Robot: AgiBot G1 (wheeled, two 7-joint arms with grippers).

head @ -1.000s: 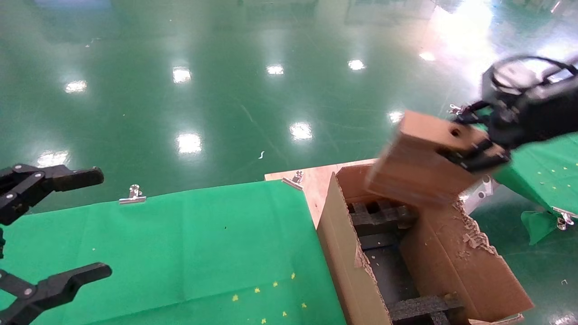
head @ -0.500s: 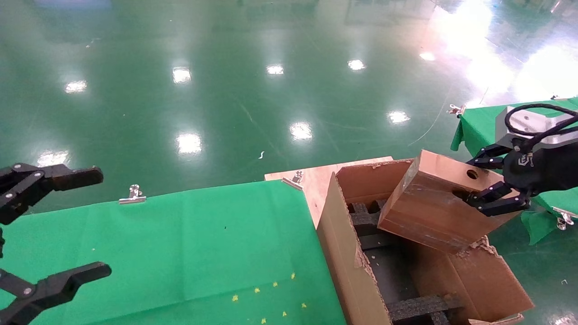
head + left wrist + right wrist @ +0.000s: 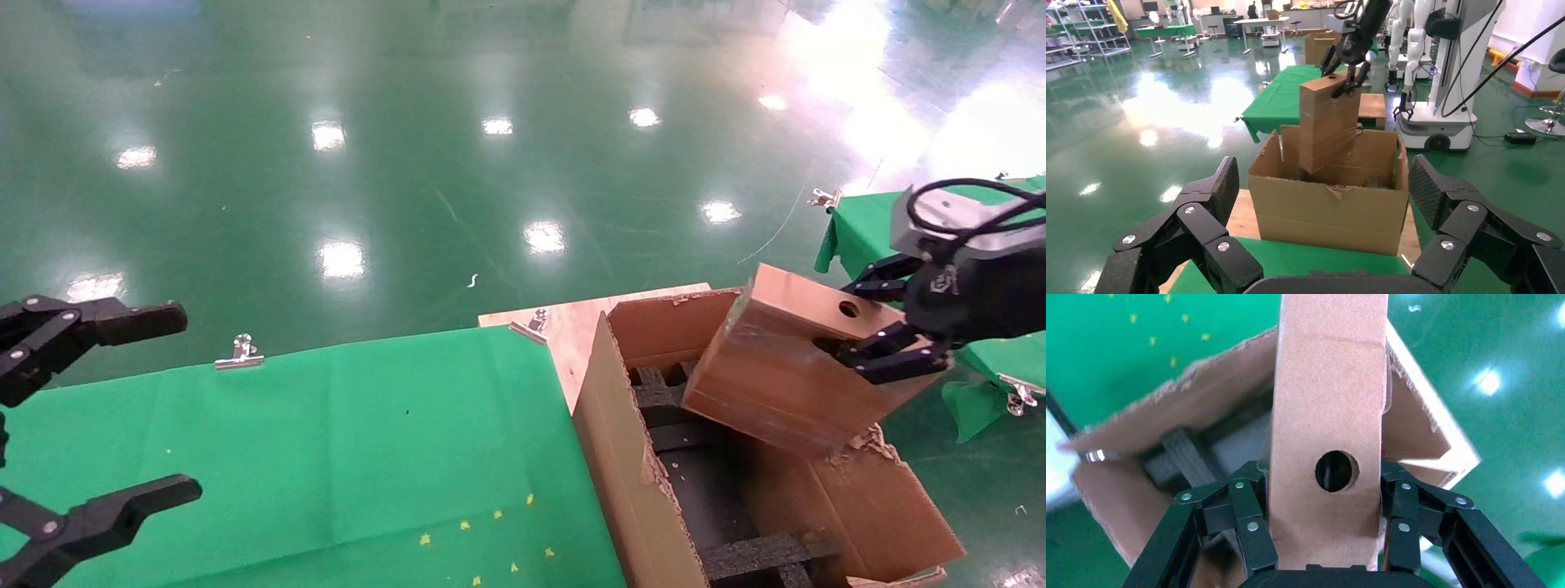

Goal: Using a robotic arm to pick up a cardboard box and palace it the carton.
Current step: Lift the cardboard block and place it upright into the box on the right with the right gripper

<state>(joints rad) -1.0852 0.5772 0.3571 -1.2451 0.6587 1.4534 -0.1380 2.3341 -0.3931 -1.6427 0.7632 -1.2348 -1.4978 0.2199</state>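
The right gripper (image 3: 878,322) is clamped on the cardboard box (image 3: 784,359), one finger on each broad face near the end with the round hole; in the head view most of the far finger is hidden behind the box, and the white arm itself is cut off by the frame's right edge, so only the black wrist and the grey camera block (image 3: 948,216) with its looped cable show. The cardboard box hangs tilted over the open top of the carton (image 3: 621,457), which stands off the right edge of the green-covered desk (image 3: 327,449). Its long axis runs from the gripped, holed end, high and to the right, down and leftward into the carton's mouth. The left wrist view shows its lower end dipped below the carton's rim, so how deep it reaches cannot be told. Black foam inserts (image 3: 760,555) lie inside, partly covered by the box. The left gripper (image 3: 98,408) is spread wide over the desk's left edge, holding nothing.
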